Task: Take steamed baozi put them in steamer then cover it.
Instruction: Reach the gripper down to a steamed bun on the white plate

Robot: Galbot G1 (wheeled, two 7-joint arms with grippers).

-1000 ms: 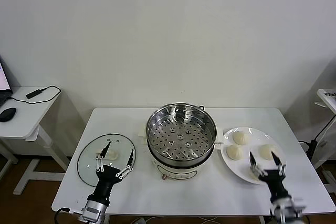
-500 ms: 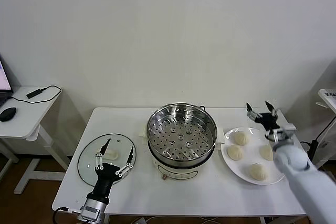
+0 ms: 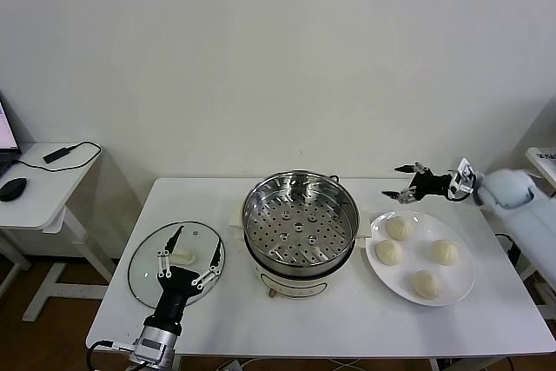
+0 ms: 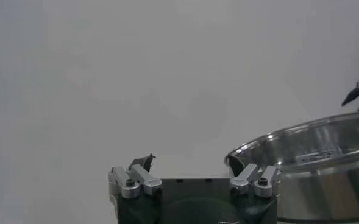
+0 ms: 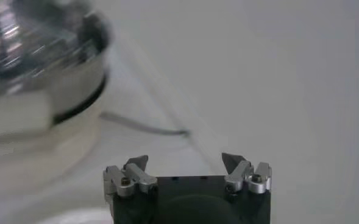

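Observation:
Four cream-white baozi (image 3: 397, 228) (image 3: 388, 252) (image 3: 444, 252) lie on a white plate (image 3: 463, 277) at the right. The steel steamer (image 3: 300, 218) on its white base stands at the table's middle and holds no buns; its side also shows in the left wrist view (image 4: 307, 165) and in the right wrist view (image 5: 42, 67). My right gripper (image 3: 402, 182) is open and empty, held in the air above the far edge of the plate, pointing toward the steamer. My left gripper (image 3: 190, 251) is open and empty over the glass lid (image 3: 149, 268).
The glass lid with its white handle (image 3: 182, 256) lies flat at the table's left. A side table (image 3: 39, 184) with a mouse (image 3: 12, 188) and a cable stands further left. A white wall rises behind the table.
My right arm has swung up from the front of the plate to above its far edge and turned toward the steamer. The left arm has barely moved.

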